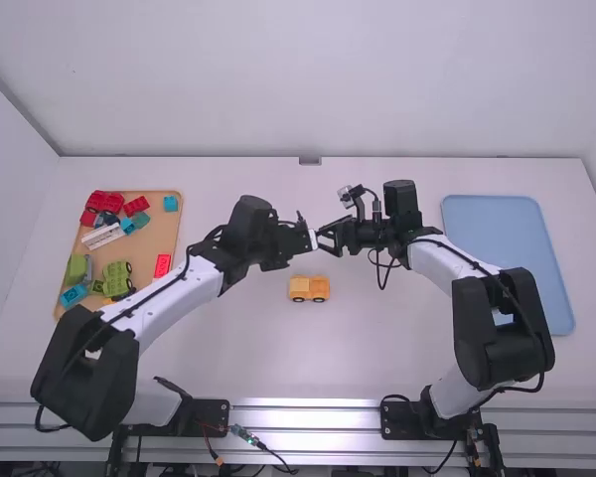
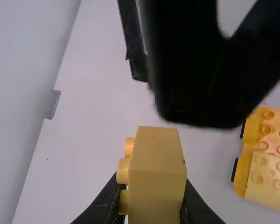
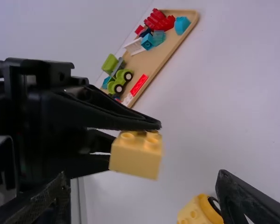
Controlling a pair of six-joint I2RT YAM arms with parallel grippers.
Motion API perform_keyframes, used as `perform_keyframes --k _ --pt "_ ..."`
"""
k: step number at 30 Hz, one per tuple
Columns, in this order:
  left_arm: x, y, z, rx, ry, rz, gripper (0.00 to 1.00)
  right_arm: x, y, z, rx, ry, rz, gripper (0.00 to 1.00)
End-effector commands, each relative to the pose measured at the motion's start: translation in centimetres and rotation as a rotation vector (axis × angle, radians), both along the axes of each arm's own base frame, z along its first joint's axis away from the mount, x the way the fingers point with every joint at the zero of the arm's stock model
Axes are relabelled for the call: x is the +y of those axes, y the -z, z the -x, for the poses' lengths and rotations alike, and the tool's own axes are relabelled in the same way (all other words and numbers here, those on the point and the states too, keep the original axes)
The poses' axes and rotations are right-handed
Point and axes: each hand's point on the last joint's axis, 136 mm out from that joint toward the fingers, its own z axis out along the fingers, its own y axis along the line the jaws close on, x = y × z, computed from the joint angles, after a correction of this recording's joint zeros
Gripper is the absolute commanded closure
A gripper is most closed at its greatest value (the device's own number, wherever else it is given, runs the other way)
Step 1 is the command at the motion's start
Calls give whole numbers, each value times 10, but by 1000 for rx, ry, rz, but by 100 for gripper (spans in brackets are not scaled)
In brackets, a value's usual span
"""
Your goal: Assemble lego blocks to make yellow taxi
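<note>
My left gripper point(image 1: 306, 239) is over the middle of the table, facing the right gripper point(image 1: 323, 238). In its wrist view the left gripper point(image 2: 154, 207) is shut on a yellow block point(image 2: 157, 177) with studs on one side. The same block point(image 3: 136, 156) shows studs up in the right wrist view. There the right gripper point(image 3: 139, 198) has its fingers wide apart, nothing between the tips; the block lies beyond them. The yellow taxi base point(image 1: 309, 288), with black wheels, stands on the table below the grippers.
A wooden tray point(image 1: 131, 260) at the left holds red, teal and green blocks, partly beneath the left arm. To the right, behind the right arm, lies a blue tray point(image 1: 507, 224). The table's far edge meets a white wall.
</note>
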Motion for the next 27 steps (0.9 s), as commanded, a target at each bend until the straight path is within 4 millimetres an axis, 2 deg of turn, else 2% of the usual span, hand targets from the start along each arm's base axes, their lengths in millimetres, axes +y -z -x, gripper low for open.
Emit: perform_keyframes --k 1,5,12,21,27 --pt "-10 -8 -6 -27 15 -1 98 0 -1 -3 3 -2 -7 19" --pt "-13 -14 -10 -48 18 10 98 -3 5 -9 30 48 25 26" --pt "-16 -17 -11 -62 20 20 98 -2 5 -9 37 50 25 37" --pt "-26 -20 -6 -58 71 54 98 -2 5 -10 40 58 28 36" --pt "-27 -22 -8 -67 71 62 98 -1 3 -7 39 37 12 31"
